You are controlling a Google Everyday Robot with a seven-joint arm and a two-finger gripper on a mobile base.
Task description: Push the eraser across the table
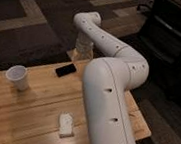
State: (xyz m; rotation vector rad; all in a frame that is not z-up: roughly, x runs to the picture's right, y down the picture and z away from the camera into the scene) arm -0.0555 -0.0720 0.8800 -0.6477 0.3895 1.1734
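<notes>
The eraser [65, 70], a small flat black block, lies near the far edge of the wooden plank table [33, 106]. My gripper [84, 50] hangs down from the white arm's wrist just behind and to the right of the eraser, at the table's far edge. It is well above the table top, and does not touch the eraser. The thick white arm [108, 99] crosses the right half of the table and hides what lies there. The orange stick is hidden.
A white cup [17, 77] stands at the table's left. A white rectangular block [66, 125] lies near the front middle. Dark carpet with lighter stripes surrounds the table. A black office chair [173, 32] stands at the back right.
</notes>
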